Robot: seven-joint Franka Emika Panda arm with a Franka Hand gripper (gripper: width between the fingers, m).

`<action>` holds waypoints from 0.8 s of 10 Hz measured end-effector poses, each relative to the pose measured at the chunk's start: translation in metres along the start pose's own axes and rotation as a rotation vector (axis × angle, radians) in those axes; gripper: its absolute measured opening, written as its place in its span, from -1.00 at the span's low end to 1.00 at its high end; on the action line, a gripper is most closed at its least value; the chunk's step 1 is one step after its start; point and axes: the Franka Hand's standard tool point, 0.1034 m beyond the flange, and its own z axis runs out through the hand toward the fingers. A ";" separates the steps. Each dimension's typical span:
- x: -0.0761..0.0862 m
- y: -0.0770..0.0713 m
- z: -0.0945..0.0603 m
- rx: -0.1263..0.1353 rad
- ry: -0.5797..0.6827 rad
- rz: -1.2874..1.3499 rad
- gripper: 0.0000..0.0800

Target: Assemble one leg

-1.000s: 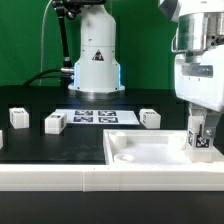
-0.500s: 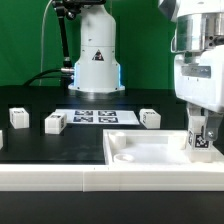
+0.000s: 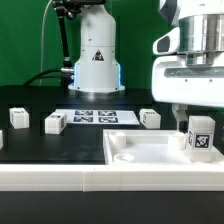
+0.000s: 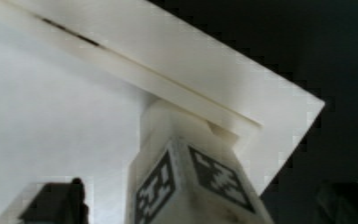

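A white leg (image 3: 203, 137) with a black-and-white tag stands upright at the corner of the large flat white panel (image 3: 150, 150), on the exterior view's right. My gripper (image 3: 197, 113) hangs just above it, open and empty. In the wrist view the leg (image 4: 194, 180) stands between my two dark fingertips (image 4: 51, 200). A strip of the white panel (image 4: 51, 100) shows between the leg and that fingertip. My gripper (image 4: 197, 208) straddles the leg without touching it.
Four more white legs stand on the black table: three at the exterior view's left (image 3: 17, 117) (image 3: 54, 122) and one near the middle (image 3: 150, 118). The marker board (image 3: 93, 116) lies behind them. The robot's base (image 3: 95, 55) stands at the back.
My gripper has let go of the leg. The leg now stands free on the panel's corner, its tag uncovered.
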 end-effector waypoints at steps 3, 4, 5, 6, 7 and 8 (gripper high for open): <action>0.005 0.001 -0.001 -0.007 0.009 -0.284 0.62; 0.009 0.003 0.000 -0.020 0.010 -0.432 0.62; 0.013 0.003 0.000 -0.032 0.010 -0.545 0.62; 0.012 0.002 0.001 -0.041 0.017 -0.600 0.62; 0.012 0.002 0.001 -0.047 0.019 -0.647 0.62; 0.013 0.003 0.001 -0.050 0.022 -0.716 0.62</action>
